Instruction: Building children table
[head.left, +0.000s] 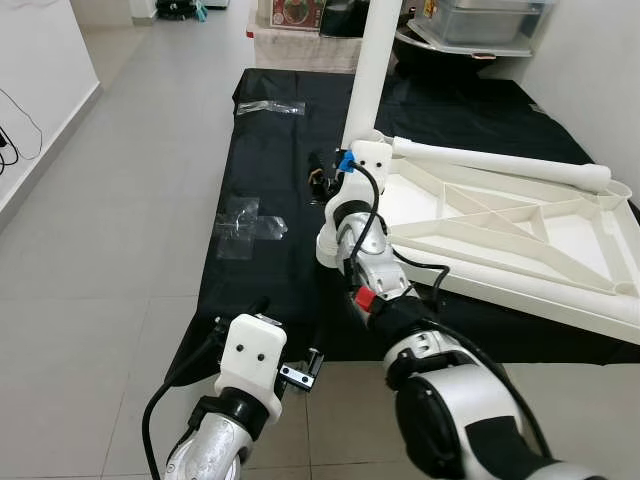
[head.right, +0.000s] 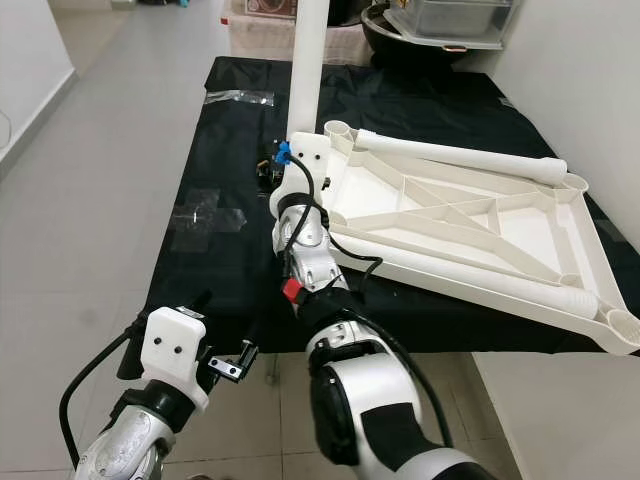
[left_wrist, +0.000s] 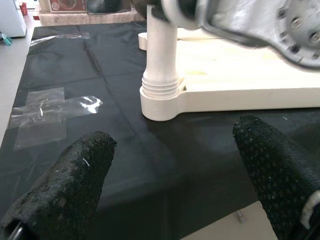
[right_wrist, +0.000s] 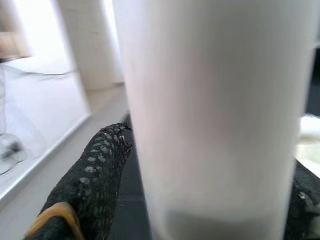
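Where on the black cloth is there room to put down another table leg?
The black cloth is bare between the clear plastic wrapper and the upturned tabletop. It is crowded at the corner where the right pincer holds the upright leg.

No text, label, brand, number or sign is legible anywhere here.
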